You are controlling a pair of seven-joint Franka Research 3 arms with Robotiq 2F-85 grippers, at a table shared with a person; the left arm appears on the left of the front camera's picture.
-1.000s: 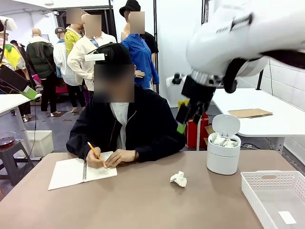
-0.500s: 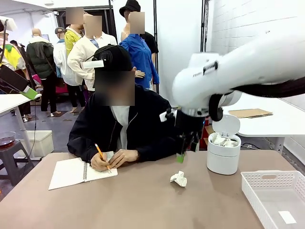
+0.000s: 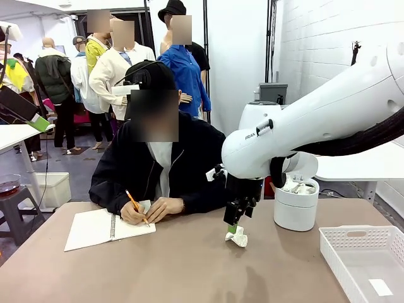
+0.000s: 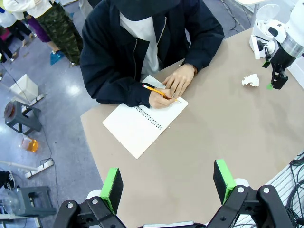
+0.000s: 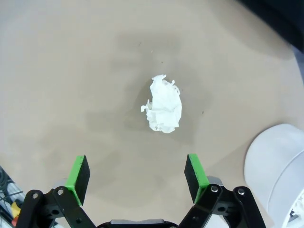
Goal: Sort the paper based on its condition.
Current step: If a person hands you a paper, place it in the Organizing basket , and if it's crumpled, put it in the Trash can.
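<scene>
A crumpled white paper lump [image 3: 238, 237] lies on the brown table [image 3: 177, 265] in front of the person. My right gripper [image 3: 234, 226] hangs just above it, pointing down. In the right wrist view the lump [image 5: 164, 111] sits ahead of the open right gripper [image 5: 137, 172], apart from both green pads [image 5: 79, 175]. My left gripper [image 4: 167, 184] is open and empty, high over the table. From there the lump [image 4: 251, 80] lies next to the right gripper [image 4: 278, 80].
A white bin [image 3: 295, 205] with its lid up holds more crumpled paper [image 3: 297, 186]. A white basket [image 3: 366, 259] stands at the front right with a flat slip [image 3: 380, 287] in it. The person writes with a pencil in a spiral notebook [image 3: 104, 227].
The right arm has come almost straight down to just over the paper lump. The lump has not moved. The person keeps writing.
</scene>
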